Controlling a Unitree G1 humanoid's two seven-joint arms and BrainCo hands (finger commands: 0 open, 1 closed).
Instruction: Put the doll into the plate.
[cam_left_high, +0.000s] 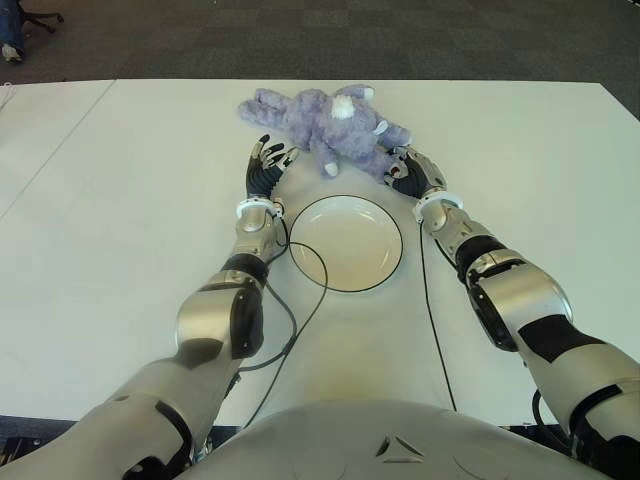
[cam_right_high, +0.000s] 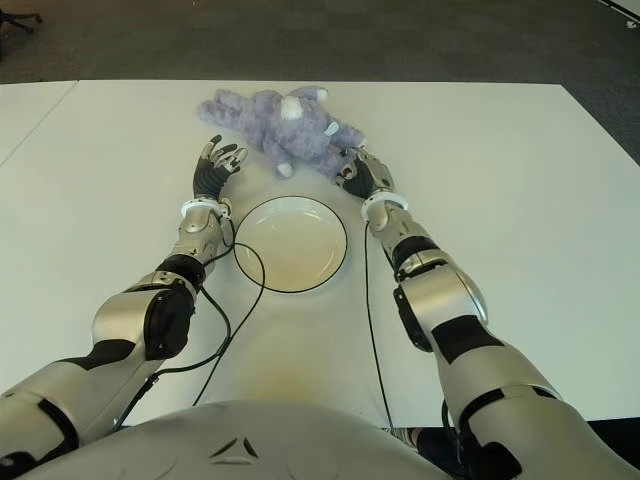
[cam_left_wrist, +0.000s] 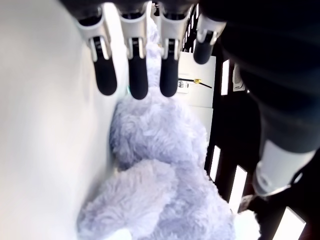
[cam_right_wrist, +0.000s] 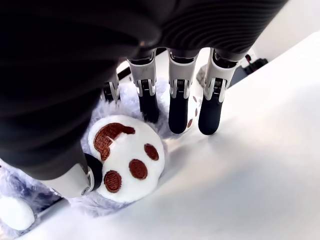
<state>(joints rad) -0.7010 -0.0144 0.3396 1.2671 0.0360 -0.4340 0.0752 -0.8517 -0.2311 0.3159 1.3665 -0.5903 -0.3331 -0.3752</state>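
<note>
A fluffy purple doll (cam_left_high: 325, 125) lies on the white table, just beyond a white plate (cam_left_high: 345, 243) with a dark rim. My left hand (cam_left_high: 270, 155) shows just in front of the doll's left part, a short gap away, its fingers (cam_left_wrist: 137, 80) straight and spread with nothing in them. My right hand (cam_left_high: 405, 165) is at the doll's near right end. In the right wrist view the doll's white foot (cam_right_wrist: 127, 157) with brown pads sits between the thumb and the straight fingers (cam_right_wrist: 179, 115), which are not closed on it. The plate holds nothing.
Black cables (cam_left_high: 300, 300) run from both wrists across the table (cam_left_high: 120, 200), one looping over the plate's left rim. Dark carpet (cam_left_high: 300, 40) lies past the table's far edge, with a chair base (cam_left_high: 40, 18) at the far left.
</note>
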